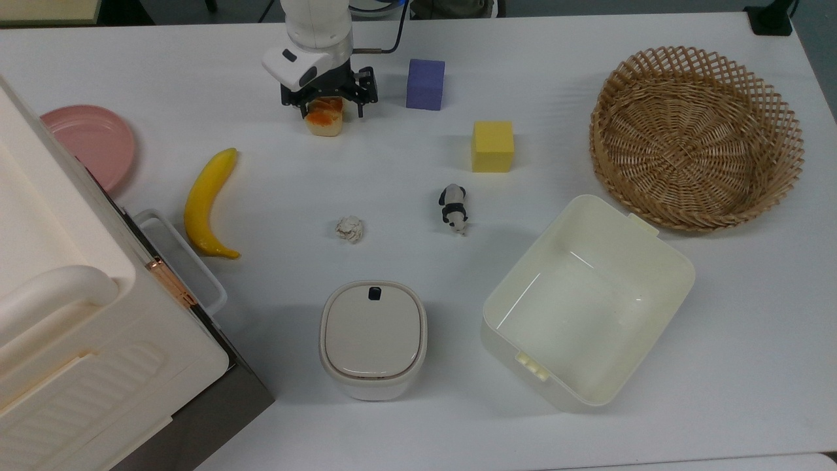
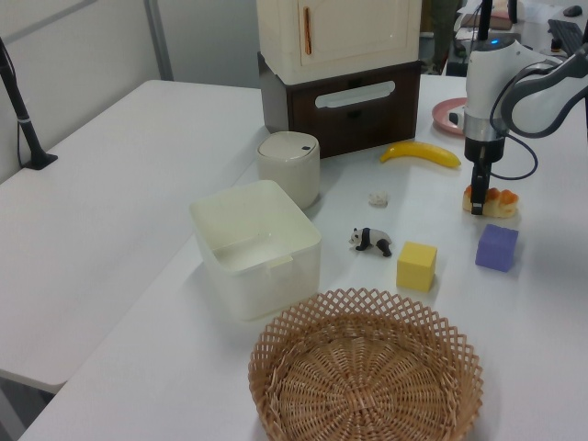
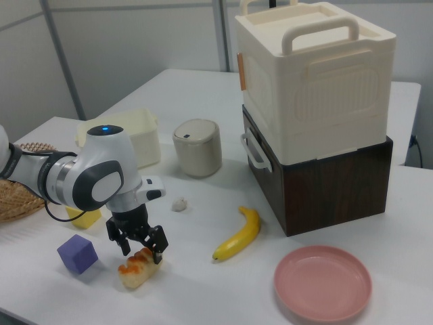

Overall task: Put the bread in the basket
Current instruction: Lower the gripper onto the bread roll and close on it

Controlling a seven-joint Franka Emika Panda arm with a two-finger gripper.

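Note:
The bread (image 1: 325,120) is a small cream loaf with an orange-brown top, lying on the white table at the top view's upper middle; its near end also shows in the left view (image 2: 497,200) and the right view (image 3: 138,268). My gripper (image 1: 331,110) points straight down over the loaf's far end, open, one finger on each side of it (image 3: 141,251). In the left view the gripper (image 2: 477,204) reaches down to the table beside the loaf. The wicker basket (image 1: 694,140) stands empty at the top view's far right (image 2: 366,386).
A purple cube (image 1: 425,84) sits just right of the gripper in the top view, then a yellow cube (image 1: 492,146). A panda toy (image 1: 453,208), paper ball (image 1: 350,228), banana (image 1: 208,201), pink plate (image 1: 91,140), cream tub (image 1: 680,265), lidded bin (image 1: 373,337) and stacked cabinet (image 1: 59,314) stand around.

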